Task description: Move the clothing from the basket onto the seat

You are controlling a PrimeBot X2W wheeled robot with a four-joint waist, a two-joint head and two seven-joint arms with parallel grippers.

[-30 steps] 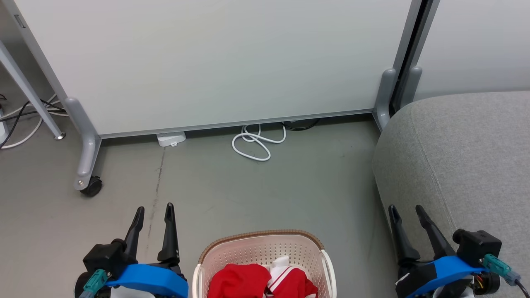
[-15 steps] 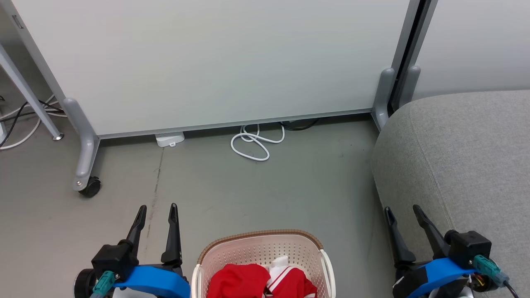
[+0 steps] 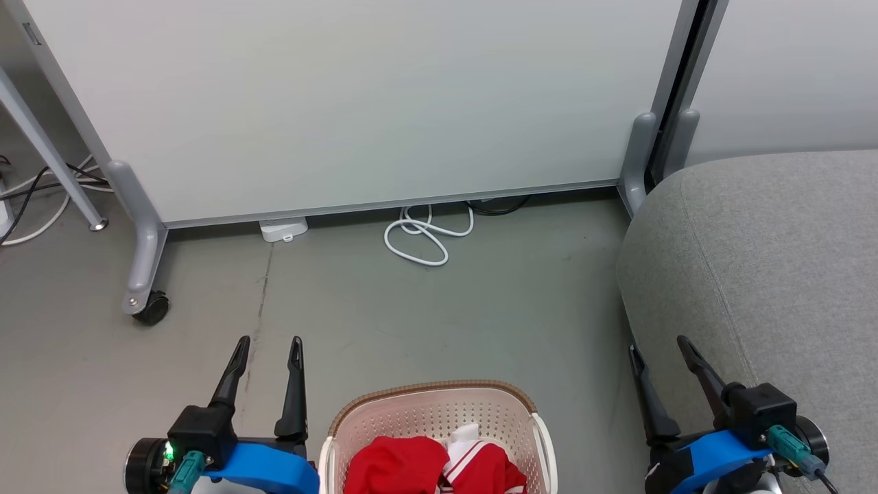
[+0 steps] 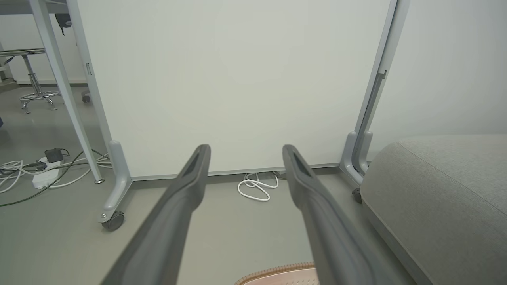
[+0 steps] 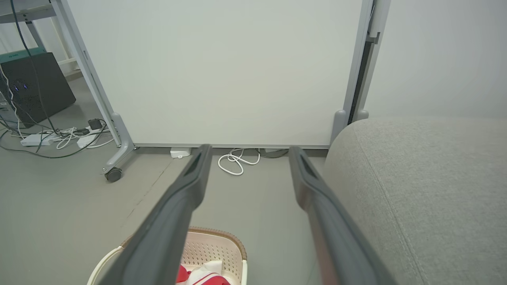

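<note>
**Jaws wide, nothing gripped**

Grey seat (image 3: 768, 261) at right — on the floor (image 3: 411, 315) near its left edge, cream basket (image 3: 432, 391) with red-and-white clothing (image 3: 405, 466) heaped inside. Flanking the basket, left gripper (image 3: 269, 339) and right gripper (image 3: 657, 343), both spread, empty.

Grey floor (image 3: 384, 309) carries a cream basket (image 3: 411, 416) between the left gripper (image 3: 269, 341) and right gripper (image 3: 657, 345), with a coiled white cable (image 3: 420, 241) lying farther ahead of both.

Grey floor (image 3: 411, 309) — white wheeled partition (image 3: 357, 103) behind, coiled white cable (image 3: 426, 237) at its foot
</note>
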